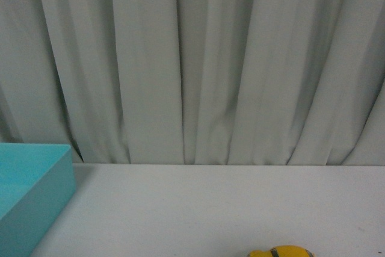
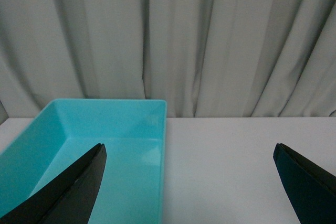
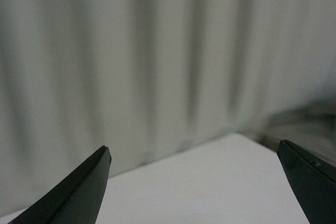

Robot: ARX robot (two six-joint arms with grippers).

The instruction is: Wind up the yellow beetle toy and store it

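Yellow shows only as a sliver at the near edge of the front view: the toy (image 1: pixel 283 251) sits on the white worktop (image 1: pixel 210 209), right of centre, mostly cut off by the frame. A teal bin (image 1: pixel 33 191) stands at the near left, well apart from it, and a grey curtain (image 1: pixel 192 64) closes off the far side. We judge the toy light, rigid and glossy, so likely to slip and to roll on its wheels; we would take it across the flanks, low on the body.

In the left wrist view, the left end effector (image 2: pixel 189 153) is spread wide with nothing between its fingers, and the bin lies just ahead of it on the worktop.

In the right wrist view, which is blurred, the right end effector (image 3: pixel 194 150) is likewise wide apart and holds nothing, with worktop and curtain beyond. The toy appears in neither wrist view.
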